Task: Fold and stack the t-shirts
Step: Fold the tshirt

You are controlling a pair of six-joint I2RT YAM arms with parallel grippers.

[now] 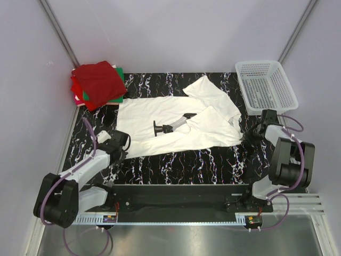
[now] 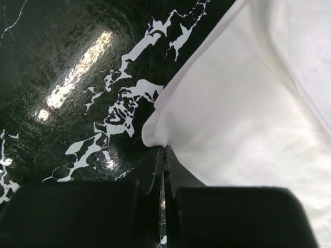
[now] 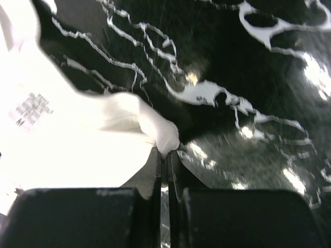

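Top external view shows the white t-shirt [image 1: 181, 120] spread crumpled across the middle of the frame. Its neck end is toward the right and one sleeve is thrown up toward the upper right. A small dark shape [image 1: 160, 128] sits on its centre; I cannot tell whether it is an object or a print. The shirt's lower left corner is held by the left gripper [image 1: 120, 142]. In the left wrist view, the left gripper [image 2: 163, 152] has its fingers pressed together with that corner of cloth [image 2: 248, 119] nipped between the tips. At the shirt's right edge is the right gripper [image 1: 250, 133]. In the right wrist view, the right gripper [image 3: 166, 155] is likewise clamped, on a bunched fold of the white fabric [image 3: 77, 134]. Faint grey label print [image 3: 31, 108] shows on the cloth at the left of that frame.

A stack of folded t-shirts [image 1: 98, 82], red over green, lies in the upper left corner of the black marbled table [image 1: 176, 168]. A white mesh basket [image 1: 265, 85] stands at the upper right, just beyond the shirt.
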